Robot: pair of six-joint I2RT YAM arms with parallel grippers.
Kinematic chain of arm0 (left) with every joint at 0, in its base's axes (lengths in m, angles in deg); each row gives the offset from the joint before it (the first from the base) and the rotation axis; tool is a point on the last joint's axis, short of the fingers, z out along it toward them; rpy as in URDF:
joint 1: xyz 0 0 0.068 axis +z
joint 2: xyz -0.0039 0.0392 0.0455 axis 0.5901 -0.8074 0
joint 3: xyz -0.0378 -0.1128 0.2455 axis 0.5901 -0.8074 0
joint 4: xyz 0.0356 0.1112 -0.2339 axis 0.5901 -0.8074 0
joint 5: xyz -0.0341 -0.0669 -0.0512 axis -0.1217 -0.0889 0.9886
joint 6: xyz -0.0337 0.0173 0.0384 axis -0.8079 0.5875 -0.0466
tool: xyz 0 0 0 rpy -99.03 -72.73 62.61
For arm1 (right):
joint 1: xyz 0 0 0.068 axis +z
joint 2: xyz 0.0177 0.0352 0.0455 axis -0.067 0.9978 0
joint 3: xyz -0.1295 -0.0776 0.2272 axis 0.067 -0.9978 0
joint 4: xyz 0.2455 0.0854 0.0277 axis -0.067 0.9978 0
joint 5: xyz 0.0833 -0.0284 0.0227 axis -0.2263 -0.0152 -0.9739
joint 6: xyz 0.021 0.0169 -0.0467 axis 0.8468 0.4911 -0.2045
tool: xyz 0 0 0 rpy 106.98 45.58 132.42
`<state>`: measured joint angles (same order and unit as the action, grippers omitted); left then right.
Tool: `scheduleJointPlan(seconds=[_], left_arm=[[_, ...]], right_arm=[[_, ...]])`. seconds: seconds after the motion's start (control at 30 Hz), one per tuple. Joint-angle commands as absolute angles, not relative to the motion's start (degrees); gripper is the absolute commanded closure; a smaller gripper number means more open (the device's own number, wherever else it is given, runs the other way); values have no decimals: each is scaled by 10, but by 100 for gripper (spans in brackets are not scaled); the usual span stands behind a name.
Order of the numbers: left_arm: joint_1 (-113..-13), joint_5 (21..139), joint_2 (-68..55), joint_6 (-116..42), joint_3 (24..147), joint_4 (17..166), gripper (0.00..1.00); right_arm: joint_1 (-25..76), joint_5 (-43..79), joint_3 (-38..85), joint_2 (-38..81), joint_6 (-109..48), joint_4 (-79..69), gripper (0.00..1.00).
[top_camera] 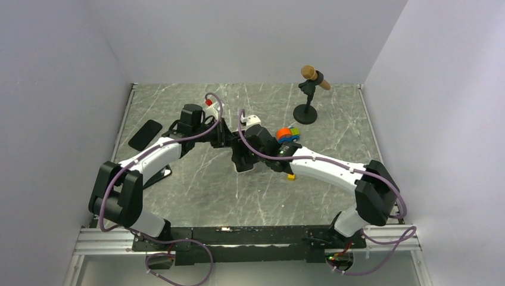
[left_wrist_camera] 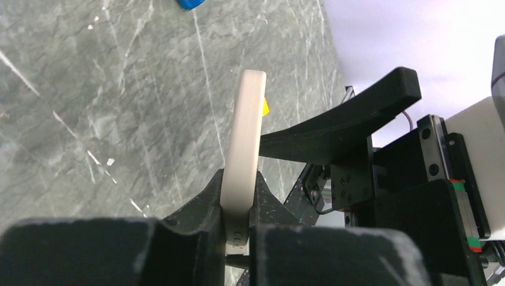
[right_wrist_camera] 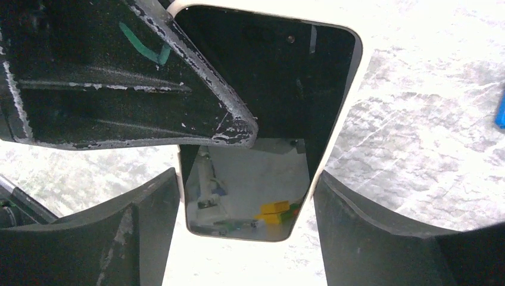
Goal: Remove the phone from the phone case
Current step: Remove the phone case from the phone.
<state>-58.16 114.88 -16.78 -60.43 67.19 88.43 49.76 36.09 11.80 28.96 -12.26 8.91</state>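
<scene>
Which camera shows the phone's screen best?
The right wrist view: the phone faces it, its dark glass and pale rim plain. The left wrist view shows only its thin pale edge, clamped in the left gripper. In the top view the arms almost wholly hide it.

The table (top_camera: 196, 190) has a smooth grey marble-look top with a faint sheen, the phone (right_wrist_camera: 280, 89) shows a glossy black glass face full of reflections, the phone case (left_wrist_camera: 245, 143) looks like matt cream plastic, and the right gripper's fingers (right_wrist_camera: 381, 238) are matt black plastic, lightly scuffed
</scene>
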Motion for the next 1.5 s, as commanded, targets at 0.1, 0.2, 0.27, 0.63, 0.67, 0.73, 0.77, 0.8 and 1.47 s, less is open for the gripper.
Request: scheduleJointPlan(seconds=[0.1, 0.2, 0.27, 0.63, 0.67, 0.73, 0.77, 0.8, 1.47], left_arm=[[-588, 1176, -107, -577, 677, 947, 100], [-587, 1183, -92, -570, 676, 957, 100], [-587, 1194, -90, -571, 673, 967, 100], [-591, 1306, -117, -600, 671, 1064, 100], [-594, 1312, -119, -603, 670, 1073, 100], [-598, 1322, -120, -607, 670, 1085, 100], [-600, 1325, -118, -609, 668, 1089, 100], [-601, 1325, -115, -610, 666, 1094, 100], [-615, 1325, -101, -676, 649, 1170, 60]], right_arm=[[498, 341, 103, 233, -143, 73, 0], [487, 298, 73, 204, -146, 81, 0], [479, 271, 54, 181, -139, 79, 0], [303, -122, 10, 124, -101, -4, 7], [299, -129, 21, 131, -111, 10, 10], [298, -135, 38, 142, -123, 29, 15], [298, -142, 42, 146, -128, 31, 19], [296, -145, 44, 148, -131, 34, 22], [281, -221, -38, 138, 2, -241, 100]])
